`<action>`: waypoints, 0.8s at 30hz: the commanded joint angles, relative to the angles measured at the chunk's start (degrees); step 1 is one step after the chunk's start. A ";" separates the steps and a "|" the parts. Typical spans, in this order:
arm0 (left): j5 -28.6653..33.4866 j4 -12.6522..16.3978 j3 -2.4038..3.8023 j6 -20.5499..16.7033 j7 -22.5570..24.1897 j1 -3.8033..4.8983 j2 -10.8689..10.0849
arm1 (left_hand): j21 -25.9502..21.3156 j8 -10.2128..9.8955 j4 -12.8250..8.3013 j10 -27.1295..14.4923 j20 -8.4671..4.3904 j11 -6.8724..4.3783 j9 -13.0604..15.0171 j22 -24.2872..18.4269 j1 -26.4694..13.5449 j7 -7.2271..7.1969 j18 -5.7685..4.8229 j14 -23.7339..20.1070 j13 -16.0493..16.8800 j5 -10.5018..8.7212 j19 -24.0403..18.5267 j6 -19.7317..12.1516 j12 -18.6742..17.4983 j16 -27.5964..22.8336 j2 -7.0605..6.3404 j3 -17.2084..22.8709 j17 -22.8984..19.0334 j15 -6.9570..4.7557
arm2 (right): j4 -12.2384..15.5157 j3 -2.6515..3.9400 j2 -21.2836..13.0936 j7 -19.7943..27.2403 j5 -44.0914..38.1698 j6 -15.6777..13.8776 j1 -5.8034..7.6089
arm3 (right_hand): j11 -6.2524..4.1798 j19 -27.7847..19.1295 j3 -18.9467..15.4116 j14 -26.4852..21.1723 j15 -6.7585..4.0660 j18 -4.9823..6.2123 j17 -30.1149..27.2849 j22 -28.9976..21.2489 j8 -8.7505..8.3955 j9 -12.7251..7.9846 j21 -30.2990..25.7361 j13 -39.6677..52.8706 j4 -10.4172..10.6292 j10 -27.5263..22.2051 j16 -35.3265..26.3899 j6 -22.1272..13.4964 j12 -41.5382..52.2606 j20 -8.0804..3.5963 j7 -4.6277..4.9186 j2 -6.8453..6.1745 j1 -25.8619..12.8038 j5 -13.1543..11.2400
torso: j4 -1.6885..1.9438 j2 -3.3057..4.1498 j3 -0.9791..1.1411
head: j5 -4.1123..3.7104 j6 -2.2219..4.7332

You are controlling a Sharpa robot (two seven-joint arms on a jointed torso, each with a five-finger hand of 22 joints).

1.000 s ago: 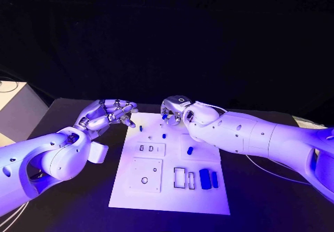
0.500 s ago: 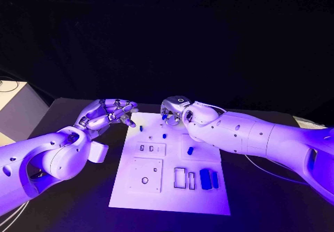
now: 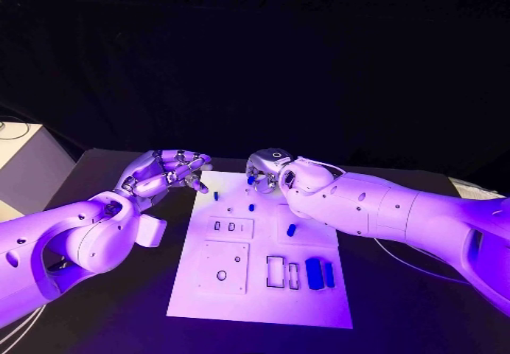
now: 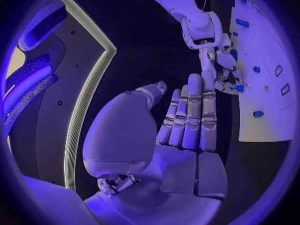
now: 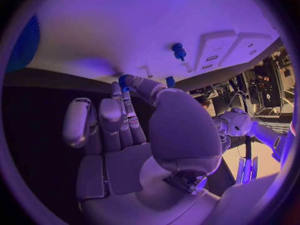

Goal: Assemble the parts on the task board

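The white task board [image 3: 255,291] lies in the middle of the table. My right hand [image 3: 268,171] hovers over its far edge and pinches a small blue part [image 3: 250,179] between thumb and a finger; the right wrist view shows that part [image 5: 124,80] at the fingertips [image 5: 132,83], close above the board [image 5: 125,25]. My left hand [image 3: 165,173] hangs beside the board's far left corner, holding nothing, and its fingers [image 4: 190,112] are partly curled. The right hand [image 4: 219,65] also shows in the left wrist view.
Other blue parts are on the board: a small peg [image 3: 216,196] near the far left, one [image 3: 290,230] in the middle, and two long blocks [image 3: 312,271] at the right. A pale box [image 3: 21,166] stands off the table's left.
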 commanded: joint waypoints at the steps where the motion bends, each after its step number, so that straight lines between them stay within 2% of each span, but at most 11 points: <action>1: -0.12 0.04 0.05 1.02 0.27 0.11 0.16 | 0.38 -0.20 -0.16 -0.10 -0.02 0.09 0.05 0.05 -0.58 0.37 0.02 -0.33 0.06 0.11 -0.56 -0.05 -0.17 0.18 0.07 0.13 0.04 -0.11 | 0.00 -0.04 0.06 0.46 -0.61 0.28 -0.07 | 0.03 -0.50 0.40 -0.48 0.17 0.46 -0.44 -0.41 -0.37 0.10 -0.51 -0.03 0.02 -0.71 -0.41 -0.52 -0.18 -0.01 0.16 -0.59 -0.04 -0.35 | -0.02 -0.01 0.01 | -0.04 0.00; 6: -0.12 -0.03 0.04 1.05 0.27 0.12 0.17 | 0.38 -0.20 -0.16 -0.10 -0.02 0.09 0.05 0.05 -0.58 0.37 0.02 -0.33 0.06 0.11 -0.56 -0.05 -0.17 0.18 0.07 0.13 0.04 -0.11 | 0.35 -0.04 -0.28 1.05 -0.44 -0.48 -0.07 | 0.78 -3.26 -0.73 -1.96 0.80 1.44 -5.34 -5.15 -1.37 0.37 -3.98 -0.13 0.34 -5.21 -3.58 -2.11 -0.17 0.58 0.68 -2.04 -0.61 -0.60 | -0.01 -0.04 0.02 | 0.03 0.09; 8: -0.12 -0.09 0.04 1.06 0.28 0.12 0.15 | 0.38 -0.20 -0.16 -0.10 -0.02 0.09 0.05 0.05 -0.58 0.37 0.02 -0.33 0.06 0.11 -0.56 -0.05 -0.17 0.18 0.07 0.13 0.04 -0.11 | 0.97 -0.04 -0.74 1.08 -0.39 -0.92 -0.06 | 1.07 -6.77 -3.57 -3.64 1.00 2.68 -10.82 -11.42 -2.87 0.12 -8.67 -0.20 0.38 -9.81 -7.44 -4.63 -0.23 0.82 0.58 -2.65 -0.28 -1.30 | -0.03 -0.05 0.01 | 0.02 0.13; 9: -0.12 -0.12 0.04 1.06 0.28 0.12 0.13 | 0.38 -0.20 -0.16 -0.10 -0.02 0.09 0.05 0.05 -0.58 0.37 0.02 -0.33 0.06 0.11 -0.56 -0.05 -0.17 0.18 0.07 0.13 0.04 -0.11 | 1.45 -0.04 -1.09 1.03 -0.37 -1.07 -0.06 | 1.02 -7.88 -6.34 -3.89 1.02 3.15 -12.57 -14.00 -3.43 0.11 -10.94 -0.10 0.59 -11.51 -8.84 -5.51 -0.10 0.81 0.47 -2.19 0.47 -1.53 | -0.05 -0.04 0.02 | 0.04 0.17; 10: -0.12 -0.15 0.04 1.06 0.29 0.12 0.10 | 0.38 -0.20 -0.16 -0.10 -0.02 0.09 0.05 0.05 -0.58 0.37 0.02 -0.33 0.06 0.11 -0.56 -0.05 -0.17 0.18 0.07 0.13 0.04 -0.11 | 2.05 -0.04 -1.53 0.95 -0.36 -1.25 -0.05 | 1.43 -10.05 -13.83 -5.18 0.88 3.77 -16.61 -19.02 -4.14 0.15 -15.62 0.30 1.28 -14.38 -12.72 -6.61 0.20 1.12 0.58 0.01 3.16 -1.43 | -0.09 -0.05 0.04 | 0.10 0.20; 11: -0.12 -0.18 0.04 1.06 0.30 0.12 0.06 | 0.38 -0.20 -0.16 -0.10 -0.02 0.09 0.05 0.05 -0.58 0.37 0.02 -0.33 0.06 0.11 -0.56 -0.05 -0.17 0.18 0.07 0.13 0.04 -0.11 | 2.76 -0.04 -2.05 0.83 -0.35 -1.51 -0.05 | 1.83 -15.64 -24.69 -7.18 2.11 6.00 -18.36 -29.90 -5.81 -0.55 -24.82 0.08 3.49 -20.08 -16.20 -9.62 0.23 1.28 1.14 1.85 7.70 -0.72 | -0.12 -0.05 0.06 | 0.20 0.23; 12: -0.12 -0.21 0.04 1.07 0.31 0.12 0.01 | 0.38 -0.20 -0.16 -0.10 -0.02 0.09 0.05 0.05 -0.58 0.37 0.02 -0.33 0.06 0.11 -0.56 -0.05 -0.17 0.18 0.07 0.13 0.04 -0.11 | 3.55 -0.04 -2.66 0.70 -0.34 -1.86 -0.04 | 2.60 -13.95 -30.96 -5.68 1.84 6.23 -19.33 -31.27 -6.00 -1.16 -26.68 -0.28 11.10 -23.19 -17.57 -10.98 -0.01 1.16 0.02 0.09 13.44 -0.69 | -0.15 -0.03 0.08 | 0.24 0.23; 13: -0.12 -0.24 0.04 1.06 0.32 0.12 -0.03 | 0.38 -0.20 -0.16 -0.10 -0.02 0.09 0.05 0.05 -0.58 0.37 0.02 -0.33 0.06 0.11 -0.56 -0.05 -0.17 0.18 0.07 0.13 0.04 -0.11 | 4.24 -0.04 -3.20 0.61 -0.32 -2.20 -0.04 | 2.20 -12.73 -32.87 -4.90 1.76 5.64 -19.74 -32.26 -5.98 -1.86 -28.19 -0.33 19.64 -23.90 -18.29 -12.84 -0.14 1.38 -0.88 -1.53 18.53 -0.65 | -0.20 -0.01 0.10 | 0.25 0.30; 14: -0.12 -0.27 0.04 1.06 0.33 0.12 -0.08 | 0.46 -0.21 -0.16 -0.10 -0.01 0.09 0.06 0.10 -0.60 0.36 0.03 -0.39 0.06 0.11 -0.63 -0.05 -0.16 0.24 0.08 0.13 0.08 -0.10 | 5.14 -0.03 -3.96 0.51 -0.24 -2.65 -0.03 | 2.28 -12.34 -33.99 -4.77 1.73 5.74 -19.76 -32.60 -6.18 -2.24 -28.79 -0.37 23.43 -24.15 -18.43 -14.04 -0.22 1.29 -0.81 -2.43 20.67 -0.70 | -0.28 -0.02 0.13 | 0.26 0.36; 17: -0.12 -0.43 0.04 1.10 0.36 0.12 -0.17 | 0.46 -0.21 -0.16 -0.10 -0.01 0.09 0.06 0.10 -0.60 0.36 0.03 -0.39 0.06 0.11 -0.63 -0.05 -0.16 0.24 0.08 0.13 0.08 -0.10 | 7.95 0.06 -6.52 0.40 0.66 -4.01 0.09 | 2.08 -11.97 -33.87 -4.57 1.57 5.71 -19.75 -32.55 -5.76 -1.84 -28.90 -0.09 23.55 -21.15 -18.46 -12.58 0.24 1.21 -0.42 -2.00 21.09 -0.70 | -0.34 -0.04 0.16 | 0.25 0.53; 24: -0.12 -1.25 0.04 1.11 0.47 0.12 -0.35 | 0.46 -0.21 -0.16 -0.10 -0.01 0.09 0.06 0.10 -0.60 0.36 0.03 -0.39 0.06 0.11 -0.63 -0.05 -0.16 0.24 0.08 0.13 0.08 -0.10 | 15.94 0.94 -14.70 0.00 7.74 -5.36 1.25 | 0.43 -8.12 -31.56 -3.18 0.35 4.62 -19.00 -26.45 -4.51 -1.37 -24.36 0.68 23.05 -12.25 -17.36 -9.52 2.34 0.13 0.18 -0.21 20.65 -0.58 | -1.08 -0.32 0.34 | 0.49 0.91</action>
